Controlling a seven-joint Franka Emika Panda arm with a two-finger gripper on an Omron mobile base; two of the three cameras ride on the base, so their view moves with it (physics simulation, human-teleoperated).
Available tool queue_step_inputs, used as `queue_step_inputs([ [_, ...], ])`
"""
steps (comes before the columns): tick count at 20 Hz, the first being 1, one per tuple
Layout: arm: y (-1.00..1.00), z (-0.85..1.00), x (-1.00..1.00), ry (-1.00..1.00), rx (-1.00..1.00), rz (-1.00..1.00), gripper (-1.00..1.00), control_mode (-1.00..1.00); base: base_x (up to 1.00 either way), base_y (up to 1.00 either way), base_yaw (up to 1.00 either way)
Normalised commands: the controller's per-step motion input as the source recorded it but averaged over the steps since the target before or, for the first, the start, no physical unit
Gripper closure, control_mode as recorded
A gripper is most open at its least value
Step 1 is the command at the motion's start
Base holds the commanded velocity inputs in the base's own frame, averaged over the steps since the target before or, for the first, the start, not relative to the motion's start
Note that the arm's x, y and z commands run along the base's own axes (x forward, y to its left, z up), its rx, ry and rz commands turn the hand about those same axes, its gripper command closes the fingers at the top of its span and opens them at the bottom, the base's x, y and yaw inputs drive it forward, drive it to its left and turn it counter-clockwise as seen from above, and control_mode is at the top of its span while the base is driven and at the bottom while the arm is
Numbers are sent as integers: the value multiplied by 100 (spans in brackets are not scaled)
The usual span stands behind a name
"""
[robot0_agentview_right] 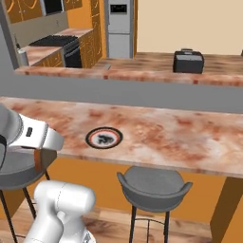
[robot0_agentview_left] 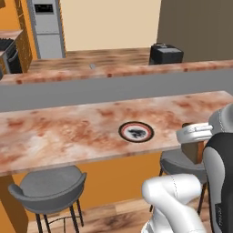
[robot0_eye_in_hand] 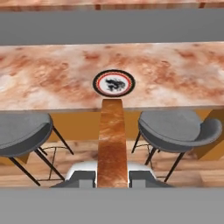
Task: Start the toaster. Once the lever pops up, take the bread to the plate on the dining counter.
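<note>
With the gripper (robot0_eye_in_hand: 112,177) clenched on the bread (robot0_eye_in_hand: 112,140), apparently edge-on, the slice needed carrying forward over the dining counter (robot0_eye_in_hand: 43,83), then lowering flat onto the plate (robot0_eye_in_hand: 113,83).

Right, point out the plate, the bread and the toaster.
plate (robot0_agentview_left: 136,132): left base view, its light centre.
bread (robot0_eye_in_hand: 112,144): hand view, middle of the slice's brown edge, held in the gripper.
toaster (robot0_agentview_right: 188,62): right base view, its dark front.

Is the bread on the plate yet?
No. In the hand view the bread sits edge-on between the shut jaws, short of the plate on the dining counter.
</note>
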Motion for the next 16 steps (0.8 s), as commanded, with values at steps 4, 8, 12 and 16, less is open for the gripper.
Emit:
queue_step_inputs([
  [4,0,0,0,0,0,0,100,100,46,20,0],
  [8,0,0,0,0,0,0,100,100,41,6,0],
  [12,0,0,0,0,0,0,100,100,30,0,0],
  [16,0,0,0,0,0,0,100,100,28,0,0],
])
